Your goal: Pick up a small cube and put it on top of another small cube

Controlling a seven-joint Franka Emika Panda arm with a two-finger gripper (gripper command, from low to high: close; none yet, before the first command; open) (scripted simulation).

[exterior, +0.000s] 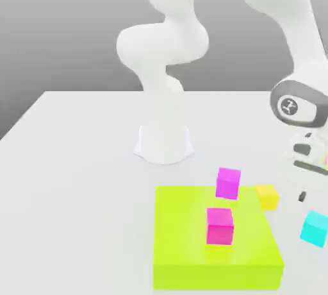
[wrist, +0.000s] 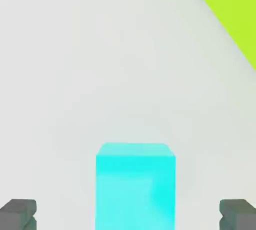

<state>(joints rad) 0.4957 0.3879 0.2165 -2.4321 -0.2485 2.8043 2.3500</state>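
Observation:
The small cyan cube (exterior: 315,228) rests on the white table at the exterior view's right edge. My gripper (exterior: 315,197) hangs just above it, open. In the hand view the cyan cube (wrist: 135,186) lies between the two dark fingertips (wrist: 18,214), with a wide gap on each side and nothing held by the gripper (wrist: 128,215). The small yellow cube (exterior: 267,195) sits on the table beside the slab's far right corner, to the left of the cyan cube and a little farther back.
A flat lime-green slab (exterior: 192,255) lies to the left of both cubes; its corner (wrist: 230,9) appears in the hand view. One magenta cube (exterior: 220,226) stands on it, another (exterior: 228,182) at its far edge. The arm's base (exterior: 164,143) stands behind.

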